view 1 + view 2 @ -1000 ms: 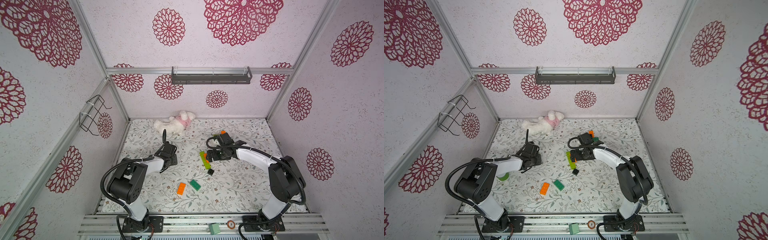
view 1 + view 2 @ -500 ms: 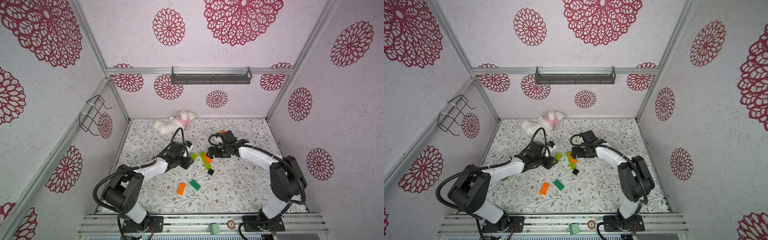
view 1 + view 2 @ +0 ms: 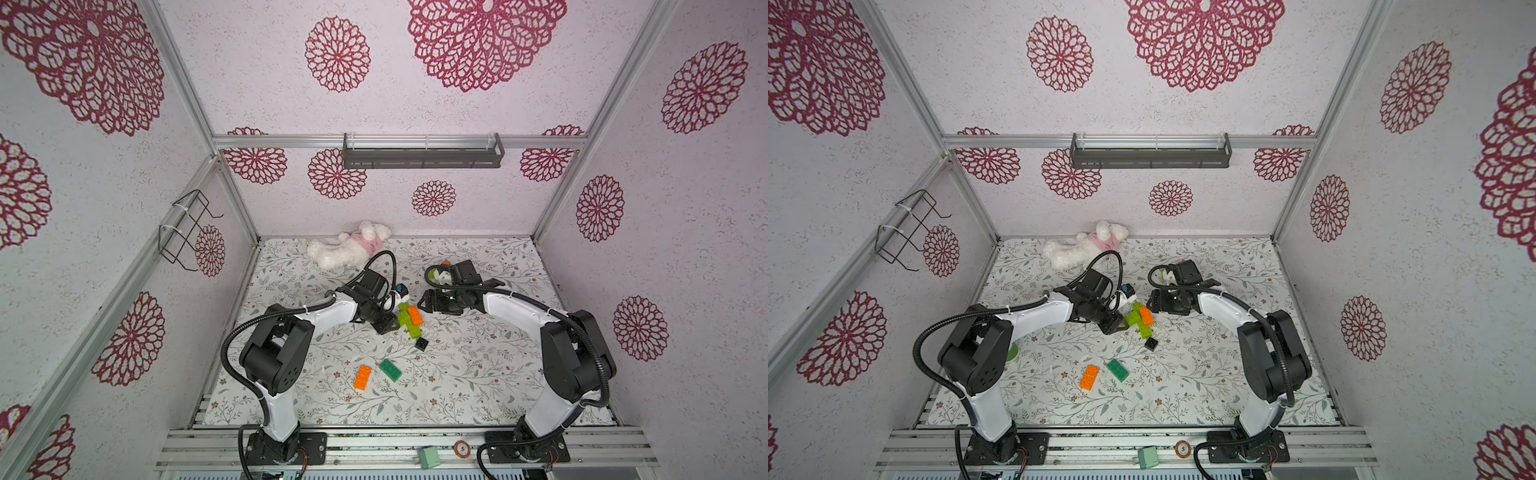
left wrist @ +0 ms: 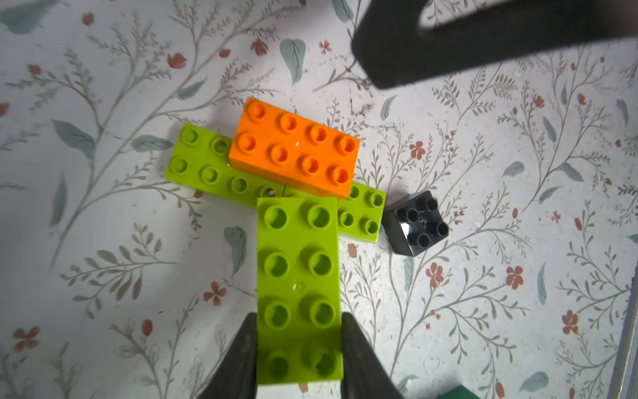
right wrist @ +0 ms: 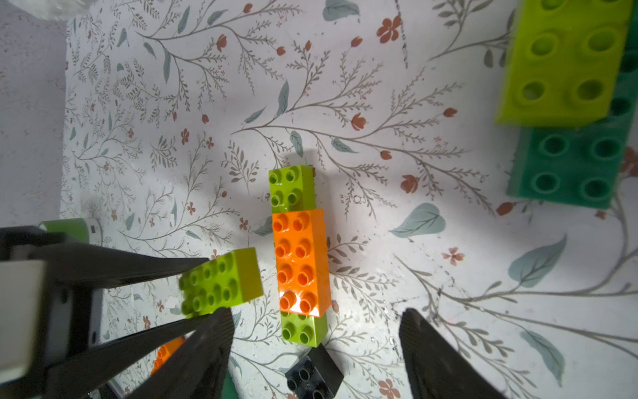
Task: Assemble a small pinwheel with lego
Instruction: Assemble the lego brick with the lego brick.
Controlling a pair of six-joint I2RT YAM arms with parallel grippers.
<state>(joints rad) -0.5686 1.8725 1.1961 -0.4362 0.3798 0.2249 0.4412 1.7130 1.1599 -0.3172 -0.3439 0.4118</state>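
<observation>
Left gripper clamps lime green brick at one end (orange brick just beside, black brick near). Right gripper: jaws wide apart, holds nothing.

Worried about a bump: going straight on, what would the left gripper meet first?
The left gripper holds a lime brick, which would likely meet the orange brick atop the long lime brick first; height unclear.

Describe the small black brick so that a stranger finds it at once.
Near the middle of the flowered mat, an orange brick sits on a long lime brick. At that lime brick's end nearer the front rail lies the black brick. It is square with four studs; its neighbours are oblong and coloured.
</observation>
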